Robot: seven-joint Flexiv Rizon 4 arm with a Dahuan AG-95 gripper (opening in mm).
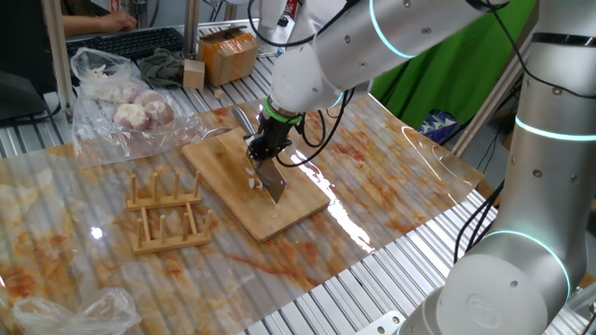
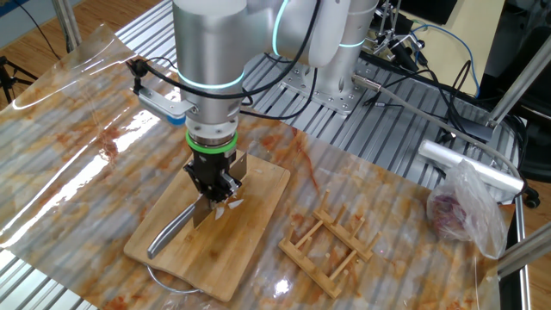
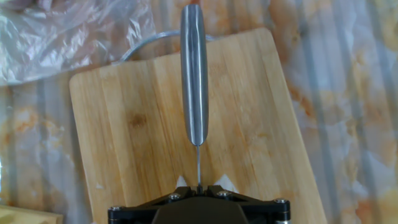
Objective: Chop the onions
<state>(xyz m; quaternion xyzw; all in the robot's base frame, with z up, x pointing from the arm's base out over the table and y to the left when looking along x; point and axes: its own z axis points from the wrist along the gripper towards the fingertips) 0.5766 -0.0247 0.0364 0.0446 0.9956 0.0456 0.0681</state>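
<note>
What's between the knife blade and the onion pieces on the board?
Nothing visible. The pincer is shut on the knife, whose blade sits right at the onion pieces on the cutting board. The contact itself is hidden only in the hand view.

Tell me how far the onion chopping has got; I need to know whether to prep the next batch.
Done: the gripper is shut on the knife, blade down on the cutting board.
In hand: small white onion pieces lie right at the blade, apparently mid-cut.
Left: whole bulbs remain in the plastic bag; how finely the pieces are cut is not visible.
</note>
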